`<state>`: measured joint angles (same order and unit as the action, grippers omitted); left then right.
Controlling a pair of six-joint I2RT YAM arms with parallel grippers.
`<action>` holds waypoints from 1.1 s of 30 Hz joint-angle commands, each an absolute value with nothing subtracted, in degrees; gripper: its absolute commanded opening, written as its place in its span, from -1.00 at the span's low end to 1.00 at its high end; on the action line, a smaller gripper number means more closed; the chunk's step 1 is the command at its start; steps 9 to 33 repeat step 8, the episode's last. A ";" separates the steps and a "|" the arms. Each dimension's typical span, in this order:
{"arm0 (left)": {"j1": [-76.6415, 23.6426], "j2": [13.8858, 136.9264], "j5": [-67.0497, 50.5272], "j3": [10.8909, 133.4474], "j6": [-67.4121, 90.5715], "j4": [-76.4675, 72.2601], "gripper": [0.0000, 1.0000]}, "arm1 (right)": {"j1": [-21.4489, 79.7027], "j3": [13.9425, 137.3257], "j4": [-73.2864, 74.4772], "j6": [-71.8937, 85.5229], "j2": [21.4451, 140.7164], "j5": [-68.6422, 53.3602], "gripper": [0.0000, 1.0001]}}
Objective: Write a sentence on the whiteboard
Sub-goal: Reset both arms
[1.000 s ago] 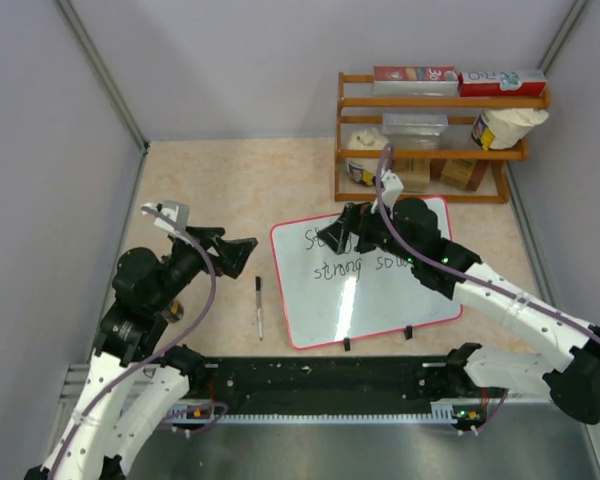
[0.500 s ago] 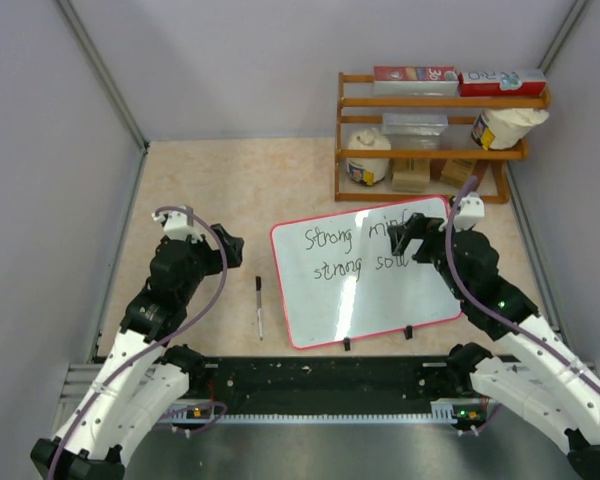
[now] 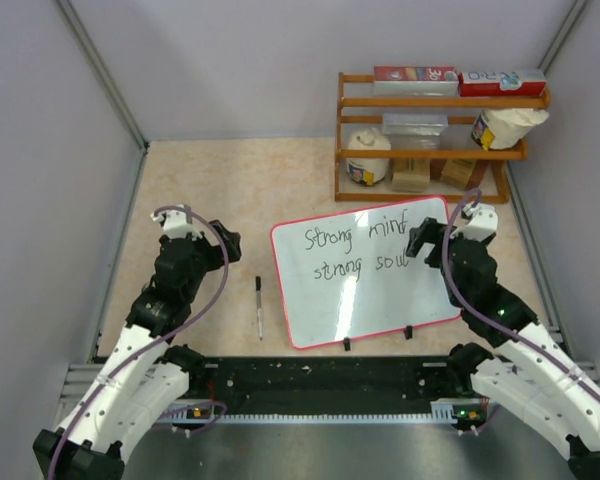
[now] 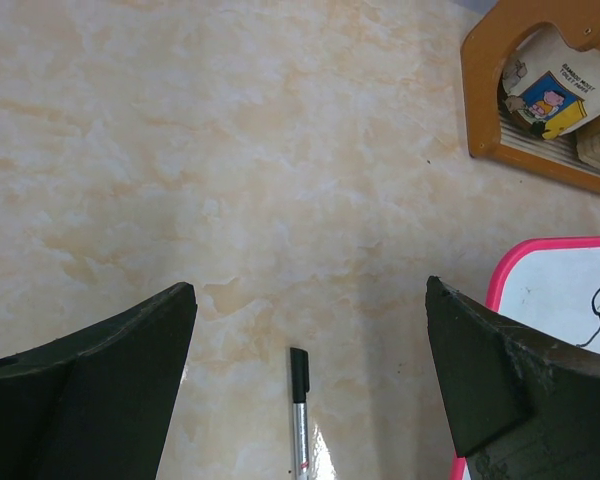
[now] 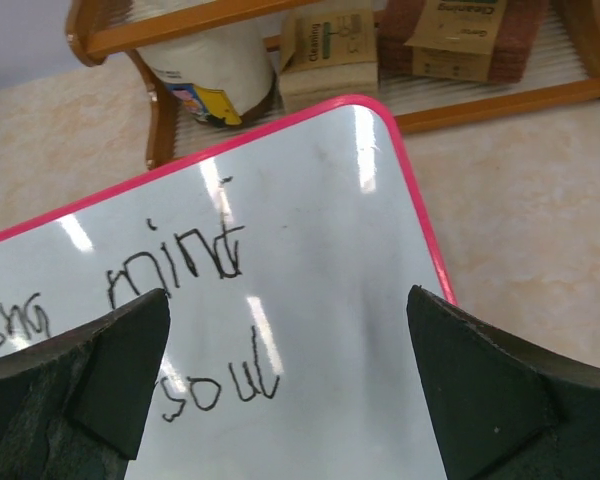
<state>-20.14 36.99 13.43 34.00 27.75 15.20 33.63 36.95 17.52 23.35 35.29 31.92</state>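
The whiteboard (image 3: 370, 305) lies on the tabletop (image 3: 230, 180), with the sentence (image 3: 362, 252) on it in two lines. A pen (image 3: 259, 308) lies beside its left edge. The left claw (image 4: 308, 292) is spread wide and empty over the pen. The right claw (image 5: 286, 295) is spread wide over the board.

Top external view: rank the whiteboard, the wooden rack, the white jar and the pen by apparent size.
1. wooden rack and whiteboard: similar spread, too close to rank, and the rack stands farther back.
2. white jar.
3. pen: longer than the jar but very thin, so least area.
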 commanded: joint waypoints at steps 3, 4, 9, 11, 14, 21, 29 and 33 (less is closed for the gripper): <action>-19.95 36.83 16.08 33.40 27.07 9.85 0.97 | 33.31 35.07 15.20 17.76 35.24 45.08 0.97; -19.95 36.65 16.00 33.14 26.20 9.50 0.94 | 33.31 35.07 15.12 17.49 35.16 46.48 0.97; -19.95 35.77 18.88 31.56 25.31 6.87 0.91 | 33.22 30.25 8.99 12.50 32.53 46.76 0.97; -19.95 35.77 18.88 31.56 25.31 6.87 0.91 | 33.22 30.25 8.99 12.50 32.53 46.76 0.97; -19.95 35.77 18.88 31.56 25.31 6.87 0.91 | 33.22 30.25 8.99 12.50 32.53 46.76 0.97; -19.95 35.77 18.88 31.56 25.31 6.87 0.91 | 33.22 30.25 8.99 12.50 32.53 46.76 0.97; -19.95 35.77 18.88 31.56 25.31 6.87 0.91 | 33.22 30.25 8.99 12.50 32.53 46.76 0.97; -19.95 35.77 18.88 31.56 25.31 6.87 0.91 | 33.22 30.25 8.99 12.50 32.53 46.76 0.97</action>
